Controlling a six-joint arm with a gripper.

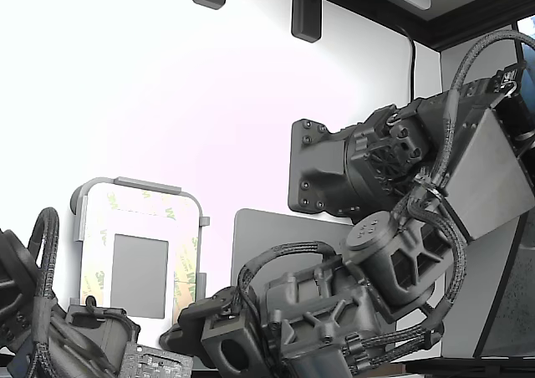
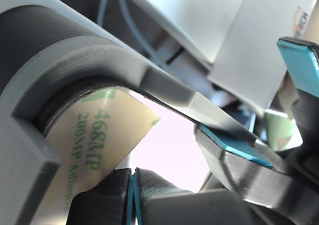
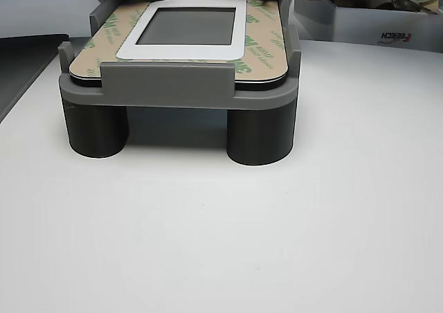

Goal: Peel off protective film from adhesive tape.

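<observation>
Film point(image 2: 99, 150), tan with green print, curls up at one corner under the grey frame point(image 2: 164, 93), off to one side of the jaws. The gripper point(image 2: 279, 100) stands shut: two blue-padded fingers point(image 2: 234, 148) pressed together with nothing between them, near the lifted corner yet clear of it. In the other view the film point(image 3: 266, 46) covers the whole border round the grey centre, so the tape beneath is hidden. The step looks like the approach to the first pinch. Next, I judge, the jaws must straddle that loose corner, close on it alone, and draw it away from the frame.
</observation>
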